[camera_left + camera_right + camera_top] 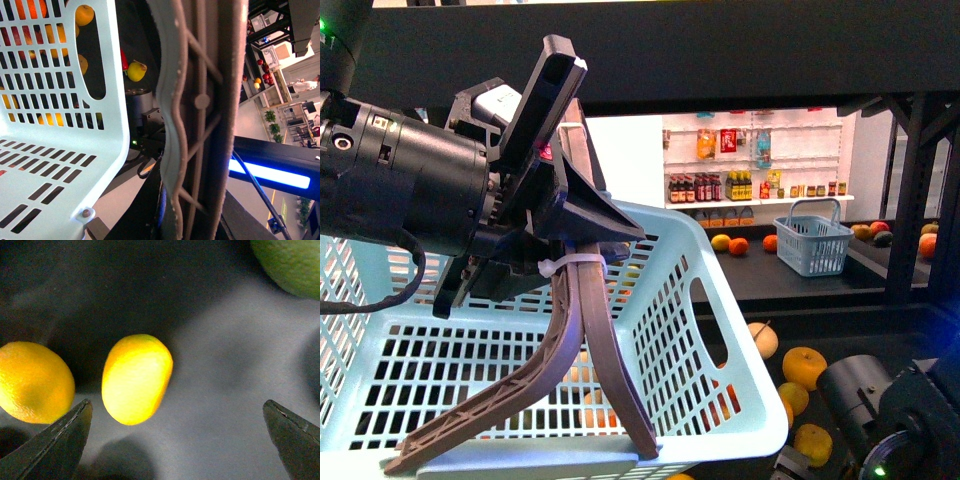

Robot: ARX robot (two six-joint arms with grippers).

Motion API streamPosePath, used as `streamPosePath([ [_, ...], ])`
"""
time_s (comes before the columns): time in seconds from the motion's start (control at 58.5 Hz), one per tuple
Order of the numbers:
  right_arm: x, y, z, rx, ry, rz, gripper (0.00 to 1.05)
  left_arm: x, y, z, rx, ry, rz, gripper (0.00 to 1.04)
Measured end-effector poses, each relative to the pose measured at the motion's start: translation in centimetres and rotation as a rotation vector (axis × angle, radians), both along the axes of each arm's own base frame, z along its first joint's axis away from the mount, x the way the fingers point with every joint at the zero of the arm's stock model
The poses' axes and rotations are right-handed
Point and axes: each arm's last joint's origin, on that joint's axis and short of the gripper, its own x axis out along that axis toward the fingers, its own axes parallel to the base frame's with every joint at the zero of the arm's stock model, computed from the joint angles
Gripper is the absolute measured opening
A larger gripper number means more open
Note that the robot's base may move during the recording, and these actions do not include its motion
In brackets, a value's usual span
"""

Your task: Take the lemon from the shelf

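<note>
**Just ahead of spread fingers, a lemon on the shelf**

Seen from the right wrist, the lemon (137, 379) lies on the dark tray floor of the shelf (225, 365), a bright yellow oval on its side. The right fingers (55, 445) are spread wide and touch nothing. The lemon lies in the gap between the two dark tips, nearer one than the other. Just beside it, but apart, sits an orange fruit (32, 381) of deeper colour. A green fruit (292, 262) lies well away.

From the front, the right arm (890, 410) is low on the right, by a lower tray where several yellow and orange fruits (805, 365) lie. Which of them is the lemon cannot be told there.

The left fingers (545, 110) are clamped on the brown handle (590, 340) of a pale blue basket (720, 330), which is held up and tilted close to the camera. A white tie (565, 265) wraps the handle at the fingers. The left wrist view shows the handle close up beside the basket's slotted wall.

Far behind stand white shelving (750, 170) with bottles and a small basket (815, 240).
</note>
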Motion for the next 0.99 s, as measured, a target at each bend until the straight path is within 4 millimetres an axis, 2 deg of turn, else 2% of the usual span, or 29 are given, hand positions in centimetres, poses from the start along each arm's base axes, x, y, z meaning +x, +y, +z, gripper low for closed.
streamPosePath([
  [0.274,1.8,1.7,-1.7,-0.017,-0.008,0.0,1.02,0.0,0.0,0.0,0.0,0.0,0.0,0.15],
  [0.992,3.0,3.5,-5.7,-0.041,0.025,0.004,1.02,0.0,0.0,0.0,0.0,0.0,0.0,0.15],
])
